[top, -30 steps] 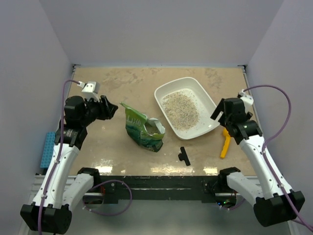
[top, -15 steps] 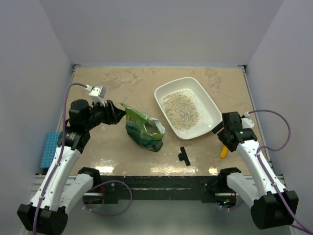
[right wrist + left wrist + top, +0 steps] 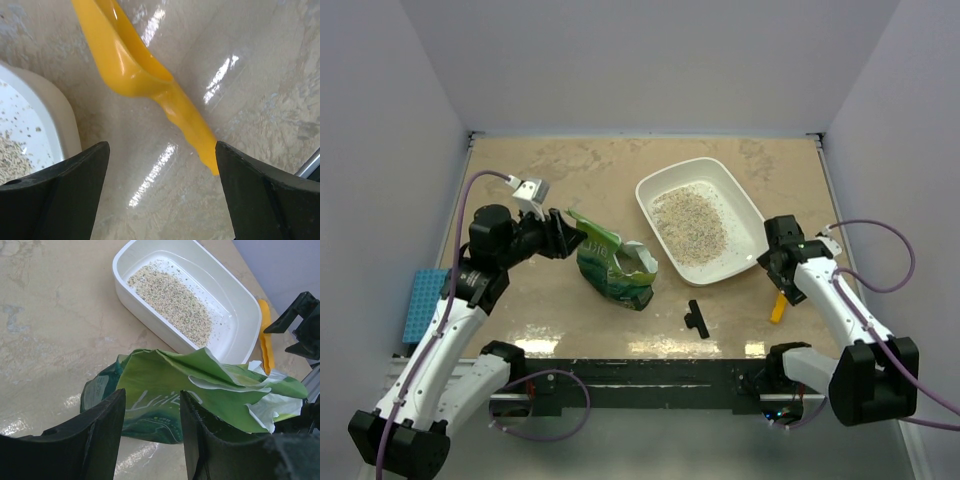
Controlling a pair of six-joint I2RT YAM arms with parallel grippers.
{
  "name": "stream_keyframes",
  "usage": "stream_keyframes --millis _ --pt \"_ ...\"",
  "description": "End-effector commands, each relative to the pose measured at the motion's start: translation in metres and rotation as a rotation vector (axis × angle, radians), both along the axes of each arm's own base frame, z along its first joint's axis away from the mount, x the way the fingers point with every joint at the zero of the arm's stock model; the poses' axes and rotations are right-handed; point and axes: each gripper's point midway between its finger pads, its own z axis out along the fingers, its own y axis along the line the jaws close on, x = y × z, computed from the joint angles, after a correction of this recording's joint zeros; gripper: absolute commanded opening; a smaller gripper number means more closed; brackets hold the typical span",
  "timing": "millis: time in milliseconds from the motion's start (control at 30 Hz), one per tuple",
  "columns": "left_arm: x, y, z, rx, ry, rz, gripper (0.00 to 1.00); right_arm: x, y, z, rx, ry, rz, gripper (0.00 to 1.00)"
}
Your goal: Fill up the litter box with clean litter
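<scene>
Top external | green bag just before left pincer, part-open | right pincer wide over yellow scoop

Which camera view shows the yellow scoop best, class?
The right wrist view: the yellow scoop is close up, bowl and handle clear. The top view shows only a small, partly hidden piece; the left wrist view shows a thin strip beyond the litter box.

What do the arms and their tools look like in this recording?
The left arm and right arm have white links and black joints. The left tool and right tool are black, each with two thick fingers. A thin purple cable loops loosely along each arm.
</scene>
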Motion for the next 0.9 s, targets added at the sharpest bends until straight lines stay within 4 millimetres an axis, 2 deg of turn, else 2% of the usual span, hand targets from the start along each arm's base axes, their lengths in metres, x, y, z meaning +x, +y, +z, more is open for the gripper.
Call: stream_keyframes --millis 0,133,200,233,333,533,633,867 --pt "0.002 -0.002 0.003 0.018 -0.028 0.0 0.52 0.022 -0.03 0.031 -0.137 -0.085 -0.072 0.91" --pt "0.005 -0.003 -0.002 0.026 -0.015 -0.002 0.52 0.036 -0.051 0.034 -0.181 -0.088 -0.062 0.92" --pt "0.005 -0.004 -0.003 0.031 -0.012 -0.003 0.52 0.044 -0.054 0.035 -0.18 -0.093 -0.044 0.92" --pt "0.007 -0.003 -0.004 0.035 -0.01 0.001 0.52 0.049 -0.068 0.035 -0.192 -0.097 -0.063 0.91" --pt "0.008 -0.002 -0.007 0.046 -0.004 0.009 0.52 0.068 -0.072 0.033 -0.17 -0.126 -0.009 0.9" --pt "0.013 0.0 -0.011 0.067 0.003 0.027 0.52 0.103 -0.065 0.041 -0.139 -0.244 0.093 0.88" --pt "0.016 0.001 -0.014 0.079 0.01 0.036 0.52 0.113 -0.058 0.032 -0.101 -0.246 0.127 0.86" --pt "0.019 0.005 -0.02 0.102 0.021 0.053 0.52 0.117 -0.054 0.012 -0.064 -0.218 0.132 0.74"
